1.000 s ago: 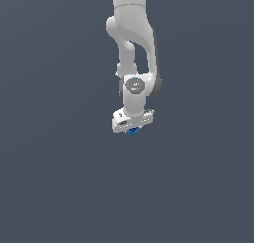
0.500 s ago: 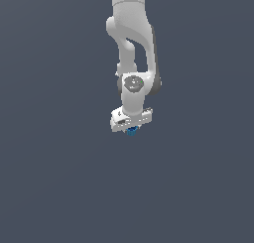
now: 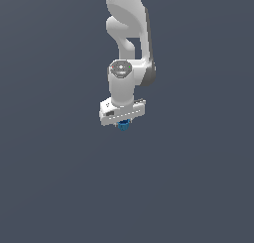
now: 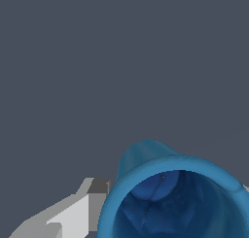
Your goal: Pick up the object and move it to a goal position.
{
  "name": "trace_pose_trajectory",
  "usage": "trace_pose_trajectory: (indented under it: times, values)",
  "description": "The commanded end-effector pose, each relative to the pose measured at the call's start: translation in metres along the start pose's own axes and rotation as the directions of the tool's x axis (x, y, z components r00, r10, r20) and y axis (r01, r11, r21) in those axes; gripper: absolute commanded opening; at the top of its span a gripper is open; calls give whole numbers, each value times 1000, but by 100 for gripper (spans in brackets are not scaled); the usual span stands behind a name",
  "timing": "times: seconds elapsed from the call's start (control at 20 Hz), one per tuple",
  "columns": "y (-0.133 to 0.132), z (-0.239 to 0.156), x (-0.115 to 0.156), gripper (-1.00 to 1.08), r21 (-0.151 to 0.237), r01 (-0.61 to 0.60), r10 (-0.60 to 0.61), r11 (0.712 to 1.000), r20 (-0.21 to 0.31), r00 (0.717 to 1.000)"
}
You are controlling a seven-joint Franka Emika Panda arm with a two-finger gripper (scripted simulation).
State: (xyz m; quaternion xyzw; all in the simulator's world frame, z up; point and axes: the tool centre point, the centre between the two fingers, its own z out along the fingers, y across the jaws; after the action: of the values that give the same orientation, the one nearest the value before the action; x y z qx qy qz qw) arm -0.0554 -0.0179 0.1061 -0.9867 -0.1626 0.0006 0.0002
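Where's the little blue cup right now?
In the exterior view, the blue cup sits near frame centre, tucked directly under the white gripper; the wrist view shows its open rim beside one finger.

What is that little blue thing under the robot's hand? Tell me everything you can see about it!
The cup is small and blue, far smaller than the white gripper above it. In the exterior view only a bit of it peeks out below the gripper. The wrist view looks into its open mouth: a thick rounded rim, a hollow, darker mottled inside, and an outer wall that narrows away from the rim. A grey finger lies against its side, so it seems held.
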Motion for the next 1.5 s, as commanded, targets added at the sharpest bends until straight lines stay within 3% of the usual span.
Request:
trace_pose_trajectory:
  times: [0.0, 1.0, 1.45]
  values:
    - [15, -23, -4, -100, 0, 0, 0, 1000, -2, 1000]
    - [153, -224, -39, -100, 1, 0, 0, 1000, -2, 1000]
    - [195, -281, -46, -100, 0, 0, 0, 1000, -1, 1000]
